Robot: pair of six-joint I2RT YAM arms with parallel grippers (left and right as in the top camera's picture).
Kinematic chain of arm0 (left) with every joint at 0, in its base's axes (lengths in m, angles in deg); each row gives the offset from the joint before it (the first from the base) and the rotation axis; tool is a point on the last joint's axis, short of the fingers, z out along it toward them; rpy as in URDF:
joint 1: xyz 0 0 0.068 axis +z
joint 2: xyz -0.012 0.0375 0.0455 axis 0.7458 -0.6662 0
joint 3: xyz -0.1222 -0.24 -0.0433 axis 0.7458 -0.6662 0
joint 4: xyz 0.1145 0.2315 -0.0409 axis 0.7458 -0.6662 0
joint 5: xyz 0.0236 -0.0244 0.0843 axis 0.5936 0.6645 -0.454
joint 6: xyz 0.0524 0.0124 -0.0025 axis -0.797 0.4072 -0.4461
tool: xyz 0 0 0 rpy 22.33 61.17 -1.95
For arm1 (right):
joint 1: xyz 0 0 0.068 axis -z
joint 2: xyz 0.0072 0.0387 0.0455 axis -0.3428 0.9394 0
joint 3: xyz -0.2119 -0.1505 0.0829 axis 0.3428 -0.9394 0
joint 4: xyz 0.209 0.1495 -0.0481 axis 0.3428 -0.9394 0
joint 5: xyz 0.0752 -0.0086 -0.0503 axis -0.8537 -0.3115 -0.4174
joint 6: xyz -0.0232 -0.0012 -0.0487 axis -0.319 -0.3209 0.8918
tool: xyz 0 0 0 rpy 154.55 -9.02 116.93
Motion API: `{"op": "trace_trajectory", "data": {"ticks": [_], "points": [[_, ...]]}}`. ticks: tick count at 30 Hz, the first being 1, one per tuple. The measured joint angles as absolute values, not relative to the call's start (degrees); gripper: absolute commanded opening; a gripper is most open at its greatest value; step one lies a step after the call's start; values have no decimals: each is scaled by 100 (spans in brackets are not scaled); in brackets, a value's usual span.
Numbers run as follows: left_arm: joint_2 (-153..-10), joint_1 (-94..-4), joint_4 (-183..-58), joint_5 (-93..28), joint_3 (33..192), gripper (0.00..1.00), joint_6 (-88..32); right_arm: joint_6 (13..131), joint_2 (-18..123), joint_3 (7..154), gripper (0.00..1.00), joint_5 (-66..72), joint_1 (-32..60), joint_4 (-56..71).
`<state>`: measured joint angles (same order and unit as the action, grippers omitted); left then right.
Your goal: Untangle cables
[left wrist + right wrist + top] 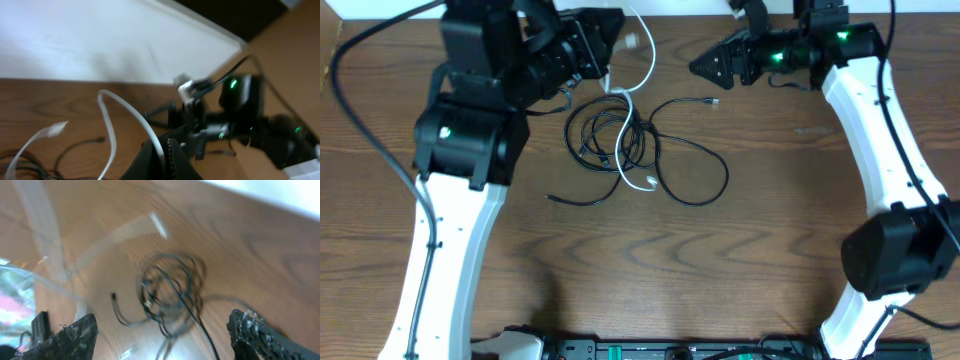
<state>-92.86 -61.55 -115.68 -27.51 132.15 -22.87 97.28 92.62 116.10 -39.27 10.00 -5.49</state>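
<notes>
**Inspector:** State of the left gripper [610,68]?

**Recorder:** Closed. The left wrist view shows its fingers [150,162] drawn together at the bottom edge, with the white cable [107,120] pinched between them. The cord arcs up out of the tips and curves back down toward the table [770,250].

**Inspector:** The right gripper [705,65]?

**Recorder:** Spread wide and holding nothing. Its wrist view has one finger [75,337] at each lower corner, with bare wood and cable showing between them. It hangs above the far side of the table, apart from both cords.

**Inspector:** Locate the white cable [652,60].

**Recorder:** Above the far centre of the table. It loops out beside the left gripper, then hangs down in the air above the black coil. One plug end hangs in the air above the table. The other flat end sits beside the left gripper's fingers.

**Inspector:** And the black cable [605,135]?

**Recorder:** It lies at mid-table in a loose coil of several turns. One plug end points right, near the right gripper but not touching it. A second end trails to the left. A wide loop spreads to the right of the coil.

**Inspector:** Are the two separated?

**Recorder:** Yes. The white hangs in the air above the black coil.
</notes>
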Motion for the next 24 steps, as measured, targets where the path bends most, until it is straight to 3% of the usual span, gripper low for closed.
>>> {"op": "trace_trajectory", "data": {"ticks": [14,19,24], "points": [[-9710,-6155,-11695,-978,13215,8,-2538,10358,9063,11612,79,-5171,563,-282],[-9710,-6155,-11699,-432,13215,7,-2551,10463,9065,11612,63,-5206,511,-125],[-9710,-6155,-11870,-130,13215,7,-2551,10336,9067,11612,36,-5169,480,146]]}}
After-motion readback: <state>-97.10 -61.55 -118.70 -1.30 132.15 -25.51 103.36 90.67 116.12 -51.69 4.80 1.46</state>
